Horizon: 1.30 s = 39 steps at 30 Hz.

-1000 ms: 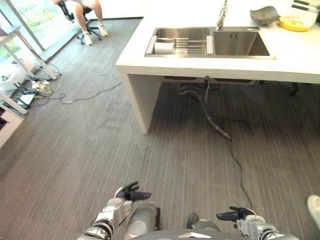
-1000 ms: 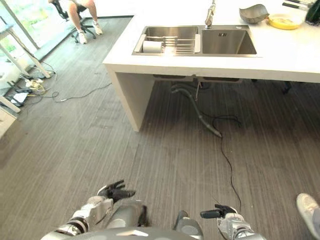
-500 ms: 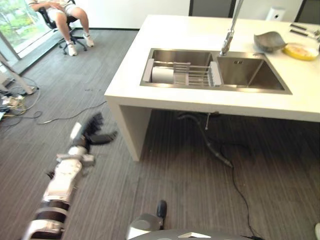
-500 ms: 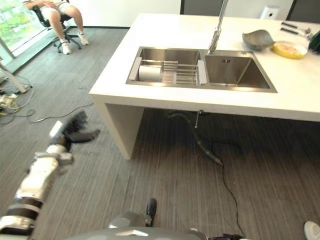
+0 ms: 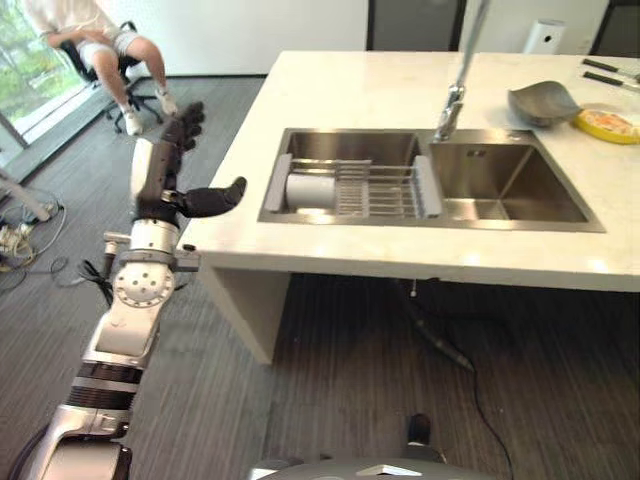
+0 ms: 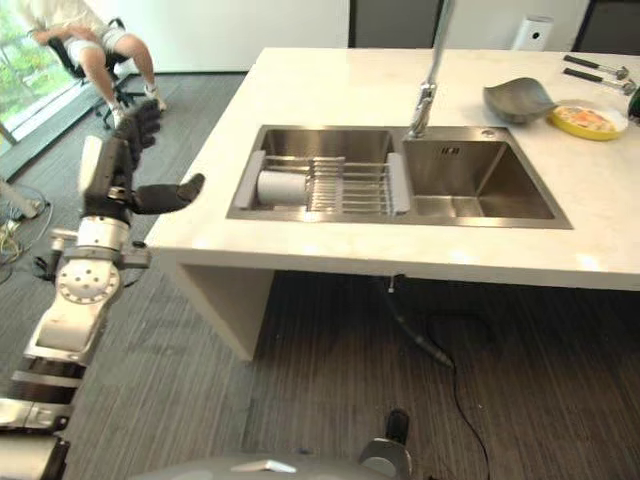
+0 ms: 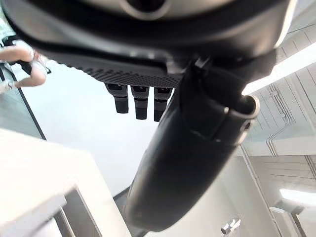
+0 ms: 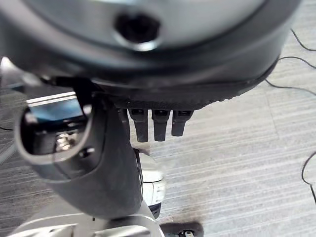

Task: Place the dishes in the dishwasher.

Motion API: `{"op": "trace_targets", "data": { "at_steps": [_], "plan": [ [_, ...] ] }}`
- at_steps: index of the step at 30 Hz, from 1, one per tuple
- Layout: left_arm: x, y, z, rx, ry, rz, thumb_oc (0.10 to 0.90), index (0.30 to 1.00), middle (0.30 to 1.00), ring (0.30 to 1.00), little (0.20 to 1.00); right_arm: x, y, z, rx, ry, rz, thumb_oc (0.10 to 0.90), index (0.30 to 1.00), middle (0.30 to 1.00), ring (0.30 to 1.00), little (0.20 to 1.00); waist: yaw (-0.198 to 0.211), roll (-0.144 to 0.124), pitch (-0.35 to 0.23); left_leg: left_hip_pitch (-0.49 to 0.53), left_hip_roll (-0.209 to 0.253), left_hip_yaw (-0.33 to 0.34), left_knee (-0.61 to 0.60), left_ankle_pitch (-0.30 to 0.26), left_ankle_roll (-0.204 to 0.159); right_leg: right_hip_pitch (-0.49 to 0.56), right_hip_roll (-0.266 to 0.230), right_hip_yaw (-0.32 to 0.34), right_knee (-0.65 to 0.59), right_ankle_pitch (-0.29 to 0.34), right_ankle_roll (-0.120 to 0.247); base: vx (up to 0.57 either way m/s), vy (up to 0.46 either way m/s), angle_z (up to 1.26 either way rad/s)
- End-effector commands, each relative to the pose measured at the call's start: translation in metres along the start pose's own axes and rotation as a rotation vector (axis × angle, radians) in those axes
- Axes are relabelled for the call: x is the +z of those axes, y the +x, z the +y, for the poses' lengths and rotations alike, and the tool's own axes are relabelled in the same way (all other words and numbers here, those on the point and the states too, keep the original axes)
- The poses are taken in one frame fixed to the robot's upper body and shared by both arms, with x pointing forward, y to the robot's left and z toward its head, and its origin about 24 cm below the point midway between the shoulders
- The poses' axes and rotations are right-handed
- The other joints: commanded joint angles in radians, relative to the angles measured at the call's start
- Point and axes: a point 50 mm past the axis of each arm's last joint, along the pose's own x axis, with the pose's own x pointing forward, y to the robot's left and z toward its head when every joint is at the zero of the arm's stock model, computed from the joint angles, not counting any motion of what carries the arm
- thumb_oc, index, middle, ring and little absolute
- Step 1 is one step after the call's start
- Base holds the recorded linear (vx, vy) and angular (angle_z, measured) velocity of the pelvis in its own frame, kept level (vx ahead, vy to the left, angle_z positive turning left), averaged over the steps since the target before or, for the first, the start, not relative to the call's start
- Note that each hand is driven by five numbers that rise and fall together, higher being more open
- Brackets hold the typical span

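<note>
A white cup [image 5: 308, 190] lies on its side in a wire rack [image 5: 375, 188] in the sink's left basin [image 5: 340, 148]. Far right on the white counter [image 5: 350, 90] sit a grey bowl [image 5: 543, 102] and a yellow plate [image 5: 607, 122]. My left hand [image 5: 165, 165] is raised beside the counter's left corner, open and holding nothing, with its fingers [image 7: 140, 101] straight and its thumb [image 7: 197, 148] pointing toward the counter edge. My right hand [image 8: 154, 124] hangs low over the grey floor, fingers straight, nothing in it.
A tall faucet [image 5: 455, 90] stands between the two basins, and the right basin [image 5: 505, 190] holds nothing. Two small hammers lie at the back right. A person [image 5: 90, 40] sits on an office chair at the far left. Cables run over the floor under the counter.
My left arm has risen from near the floor to beside the counter's left corner. The camera has tilted up and moved nearer the sink. The right hand has left the eye views.
</note>
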Motion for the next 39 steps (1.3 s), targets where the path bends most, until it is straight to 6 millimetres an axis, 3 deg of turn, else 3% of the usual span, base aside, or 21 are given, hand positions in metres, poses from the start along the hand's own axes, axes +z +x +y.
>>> {"op": "trace_targets", "data": {
  "at_steps": [1, 2, 3, 4, 7, 10, 11, 12, 13, 14, 17, 21, 24, 26, 27, 32, 39],
  "plan": [
    [0.076, 0.034, 0.003, 0.045, -0.116, -0.37, 0.8, 0.9, 0.9, 0.9, 0.9, 0.028, 0.001, 0.01, 0.053, -0.091, -0.086, 0.8, 0.9, 0.9, 0.9, 0.9, -0.028, 0.031, -0.002, -0.052, 0.113, 0.038, 0.046, -0.042, -0.076, 0.016, 0.013, 0.022, 0.1, -0.137, 0.037, 0.14, -0.213, 0.11],
    [0.073, 0.035, 0.0, 0.049, -0.144, -0.354, 0.8, 0.9, 0.9, 0.9, 0.9, 0.028, 0.0, 0.01, 0.051, -0.113, -0.089, 0.8, 0.9, 0.9, 0.9, 0.9, -0.038, 0.03, 0.002, -0.063, 0.118, 0.031, 0.101, -0.059, -0.081, 0.02, 0.027, 0.03, 0.117, -0.166, 0.019, 0.23, -0.408, 0.02],
    [0.07, 0.037, -0.005, 0.039, -0.178, -0.335, 0.8, 0.9, 0.9, 0.9, 0.9, 0.031, 0.0, 0.006, 0.039, -0.141, -0.099, 0.8, 0.9, 0.9, 0.9, 0.9, -0.053, 0.026, 0.019, -0.114, 0.114, 0.025, 0.258, -0.06, -0.1, 0.032, 0.051, 0.043, 0.141, -0.213, -0.016, 0.15, -0.314, -0.06],
    [0.069, 0.037, -0.005, 0.039, -0.178, -0.335, 0.8, 0.9, 0.9, 0.9, 0.9, 0.031, 0.0, 0.005, 0.038, -0.141, -0.099, 0.8, 0.9, 0.9, 0.9, 0.9, -0.055, 0.027, 0.018, -0.122, 0.116, 0.023, 0.271, -0.066, -0.101, 0.03, 0.052, 0.041, 0.144, -0.215, -0.017, 0.11, -0.299, -0.18],
    [0.066, 0.037, -0.013, 0.022, -0.218, -0.307, 0.8, 0.9, 0.9, 0.9, 0.9, 0.034, -0.001, -0.001, 0.017, -0.156, -0.116, 0.8, 0.9, 0.9, 0.9, 0.9, -0.056, 0.008, 0.057, -0.249, 0.118, 0.031, 0.558, 0.013, -0.128, 0.066, 0.078, 0.049, 0.147, -0.248, -0.065, 0.04, -0.247, -0.18],
    [0.061, 0.037, -0.016, 0.007, -0.202, -0.284, 0.8, 0.9, 0.9, 0.9, 0.9, 0.032, -0.002, -0.005, 0.002, -0.151, -0.113, 0.8, 0.9, 0.9, 0.9, 0.9, -0.054, 0.005, 0.064, -0.286, 0.108, 0.052, 0.574, 0.016, -0.125, 0.078, 0.088, 0.041, 0.136, -0.257, -0.074, 0.08, -0.124, -0.14],
    [0.06, 0.037, -0.017, 0.0, -0.185, -0.275, 0.8, 0.9, 0.9, 0.9, 0.9, 0.029, -0.002, -0.006, 0.002, -0.149, -0.105, 0.8, 0.9, 0.9, 0.9, 0.9, -0.042, 0.007, 0.065, -0.304, 0.079, 0.035, 0.52, -0.003, -0.121, 0.09, 0.097, 0.046, 0.124, -0.261, -0.074, 0.27, -0.153, 0.21],
    [0.057, 0.036, -0.017, -0.003, -0.139, -0.265, 0.8, 0.9, 0.9, 0.9, 0.9, 0.02, -0.002, -0.007, 0.015, -0.146, -0.087, 0.8, 0.9, 0.9, 0.9, 0.9, -0.034, 0.016, 0.056, -0.296, 0.079, 0.008, 0.36, -0.013, -0.117, 0.103, 0.112, 0.05, 0.104, -0.266, -0.063, 0.24, -0.012, 0.19],
    [0.055, 0.036, -0.017, -0.022, -0.108, -0.259, 0.8, 0.9, 0.9, 0.9, 0.9, 0.018, -0.002, -0.007, 0.014, -0.127, -0.088, 0.8, 0.9, 0.9, 0.9, 0.9, -0.039, 0.022, 0.052, -0.274, 0.103, 0.037, 0.272, -0.006, -0.108, 0.116, 0.12, 0.033, 0.099, -0.273, -0.058, 0.25, 0.025, 0.06],
    [0.048, 0.034, -0.016, -0.027, -0.082, -0.23, 0.8, 0.9, 0.9, 0.9, 0.9, 0.016, -0.002, -0.006, 0.021, -0.111, -0.088, 0.8, 0.9, 0.9, 0.9, 0.9, -0.043, 0.029, 0.047, -0.247, 0.142, 0.064, 0.203, 0.036, -0.106, 0.122, 0.121, 0.03, 0.105, -0.276, -0.056, 0.16, 0.05, -0.03],
    [0.038, 0.032, -0.009, -0.006, -0.057, -0.192, 0.8, 0.9, 0.9, 0.9, 0.9, 0.01, -0.002, -0.001, 0.039, -0.097, -0.085, 0.8, 0.9, 0.9, 0.9, 0.9, -0.045, 0.033, 0.036, -0.214, 0.136, 0.034, 0.128, 0.05, -0.109, 0.13, 0.119, 0.03, 0.102, -0.271, -0.051, 0.09, 0.049, -0.06],
    [0.019, 0.028, 0.007, 0.011, 0.062, -0.113, 0.8, 0.9, 0.9, 0.9, 0.9, -0.002, -0.002, 0.017, 0.111, -0.076, -0.078, 0.8, 0.9, 0.9, 0.9, 0.9, -0.063, 0.039, 0.007, -0.142, 0.152, 0.063, 0.014, 0.084, -0.112, 0.146, 0.126, 0.02, 0.061, -0.258, -0.04, 0.1, 0.057, -0.06],
    [0.009, 0.026, 0.028, -0.007, 0.344, -0.066, 0.8, 0.9, 0.9, 0.9, 0.9, -0.014, -0.003, 0.022, 0.142, -0.112, -0.06, 0.8, 0.9, 0.9, 0.9, 0.9, -0.069, 0.039, 0.0, -0.13, 0.157, 0.068, 0.002, 0.077, -0.114, 0.151, 0.13, 0.014, 0.022, -0.238, -0.032, 0.02, 0.043, 0.01],
    [0.009, 0.026, 0.028, -0.008, 0.346, -0.066, 0.8, 0.9, 0.9, 0.9, 0.9, -0.015, -0.003, 0.023, 0.142, -0.112, -0.059, 0.8, 0.9, 0.9, 0.9, 0.9, -0.069, 0.038, 0.0, -0.13, 0.156, 0.069, 0.002, 0.077, -0.114, 0.153, 0.13, 0.013, 0.02, -0.237, -0.032, 0.01, 0.015, 0.0],
    [0.012, 0.027, 0.039, -0.046, 0.532, -0.083, 0.8, 0.9, 0.9, 0.9, 0.9, -0.017, -0.003, 0.011, 0.117, -0.123, -0.046, 0.8, 0.9, 0.9, 0.9, 0.9, -0.068, 0.037, -0.002, -0.127, 0.154, 0.079, 0.002, 0.067, -0.114, 0.159, 0.13, 0.004, -0.013, -0.221, -0.022, 0.02, 0.031, 0.02],
    [0.015, 0.028, 0.041, -0.12, 0.627, -0.101, 0.8, 0.9, 0.9, 0.9, 0.9, -0.012, -0.004, 0.003, 0.095, -0.116, -0.062, 0.8, 0.9, 0.9, 0.9, 0.9, -0.057, 0.033, -0.008, -0.122, 0.15, 0.079, 0.002, 0.056, -0.111, 0.176, 0.128, 0.002, -0.037, -0.214, -0.016, 0.01, 0.003, 0.0],
    [0.019, 0.03, 0.02, -0.312, 0.692, -0.14, 0.8, 0.9, 0.9, 0.9, 0.9, -0.017, -0.003, -0.002, 0.077, -0.097, -0.024, 0.8, 0.9, 0.9, 0.9, 0.9, -0.053, 0.04, -0.019, -0.112, 0.138, 0.085, 0.002, 0.042, -0.103, 0.192, 0.111, -0.008, -0.039, -0.208, -0.003, 0.04, 0.031, 0.01]
  ]
}}
